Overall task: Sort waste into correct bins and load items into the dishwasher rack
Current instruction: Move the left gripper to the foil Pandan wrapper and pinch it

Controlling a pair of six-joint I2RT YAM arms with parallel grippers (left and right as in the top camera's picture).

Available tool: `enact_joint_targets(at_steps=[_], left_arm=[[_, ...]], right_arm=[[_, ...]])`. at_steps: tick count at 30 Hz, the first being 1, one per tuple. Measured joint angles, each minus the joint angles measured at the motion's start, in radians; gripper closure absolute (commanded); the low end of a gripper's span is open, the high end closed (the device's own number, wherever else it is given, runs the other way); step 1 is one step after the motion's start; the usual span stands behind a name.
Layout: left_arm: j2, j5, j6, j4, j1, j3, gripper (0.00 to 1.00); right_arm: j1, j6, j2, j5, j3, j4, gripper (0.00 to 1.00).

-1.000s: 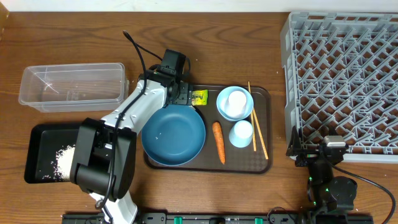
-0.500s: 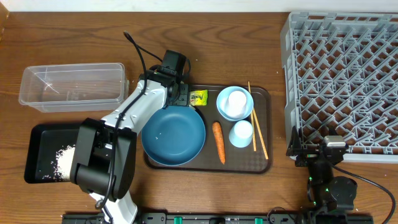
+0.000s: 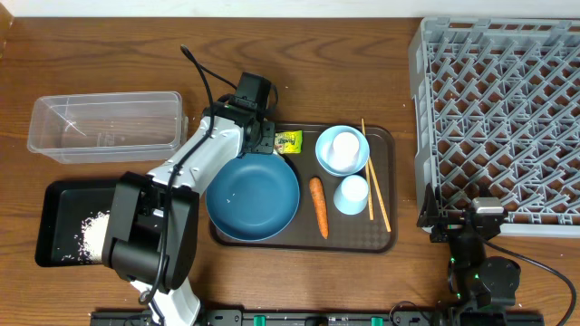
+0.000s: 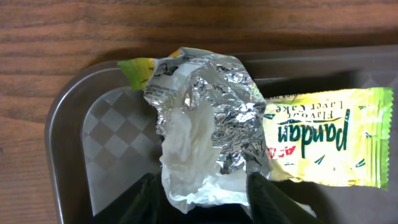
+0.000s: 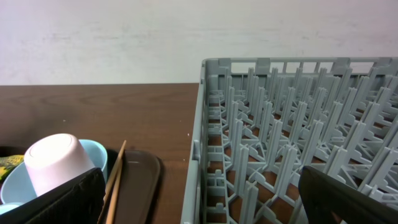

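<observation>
My left gripper (image 3: 265, 138) is over the back left corner of the brown serving tray (image 3: 385, 237). In the left wrist view its fingers (image 4: 207, 205) are open on either side of the crumpled silver-white wrapper (image 4: 205, 124). The yellow-green packet (image 4: 323, 140) lies just right of it (image 3: 289, 140). The carrot (image 3: 318, 206), dark-blue bowl (image 3: 254, 197), light-blue bowl (image 3: 324, 145) with an upturned cup (image 3: 344, 145), another cup (image 3: 352, 194) and chopsticks (image 3: 375, 186) sit on the tray. Rice (image 3: 95, 234) lies in the black tray (image 3: 63, 204). My right gripper (image 3: 464, 217) is open and empty beside the grey rack (image 3: 507, 109).
The clear tub (image 3: 104, 127) stands at the back left, above the black tray. The rack's near wall (image 5: 205, 143) is right in front of my right gripper (image 5: 202, 199), with the chopsticks (image 5: 115, 174) and upturned cup (image 5: 59, 163) to its left.
</observation>
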Motion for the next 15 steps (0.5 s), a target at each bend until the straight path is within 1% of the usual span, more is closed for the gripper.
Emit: enact_joint_targets(at_steps=[4, 13, 15], left_arm=[[0.0, 0.0, 0.0, 0.003, 0.0, 0.0, 0.62], [0.0, -0.001, 0.004, 0.049, 0.0, 0.0, 0.63], [0.0, -0.001, 0.004, 0.055, 0.0, 0.0, 0.66]], right_arm=[[0.0, 0.0, 0.0, 0.0, 0.0, 0.0, 0.01], [0.0, 0.0, 0.0, 0.0, 0.0, 0.0, 0.01], [0.0, 0.0, 0.0, 0.0, 0.0, 0.0, 0.01]])
